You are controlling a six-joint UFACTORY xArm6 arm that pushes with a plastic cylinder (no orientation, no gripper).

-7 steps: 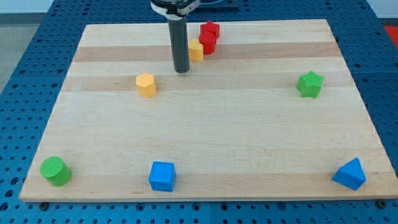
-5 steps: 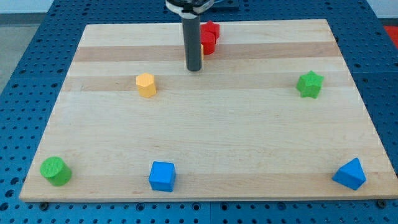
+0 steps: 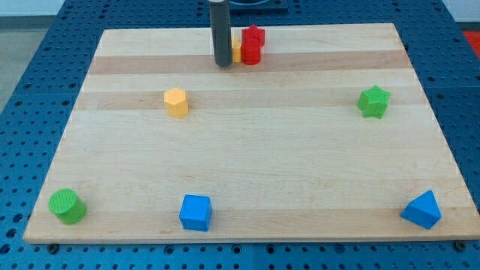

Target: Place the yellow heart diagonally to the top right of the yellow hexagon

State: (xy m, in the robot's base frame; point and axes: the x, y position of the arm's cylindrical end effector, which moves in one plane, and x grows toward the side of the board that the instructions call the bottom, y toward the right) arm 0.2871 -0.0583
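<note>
The yellow heart (image 3: 237,51) lies near the view's top, mostly hidden behind my rod, with only its right part showing. It touches the red blocks (image 3: 253,45) on its right. My tip (image 3: 222,64) rests on the board against the heart's left side or just in front of it. The yellow hexagon (image 3: 176,102) sits lower and to the left, well apart from my tip. The heart is up and to the right of the hexagon.
A green star (image 3: 373,101) sits at the right. A green cylinder (image 3: 67,205) is at the bottom left, a blue cube (image 3: 196,211) at the bottom, and a blue angular block (image 3: 421,209) at the bottom right. The wooden board (image 3: 262,165) lies on blue pegboard.
My tip swung right in front of the heart, then moved level toward the view's top and back left beside it. The heart now sits slightly higher, closer against the red blocks.
</note>
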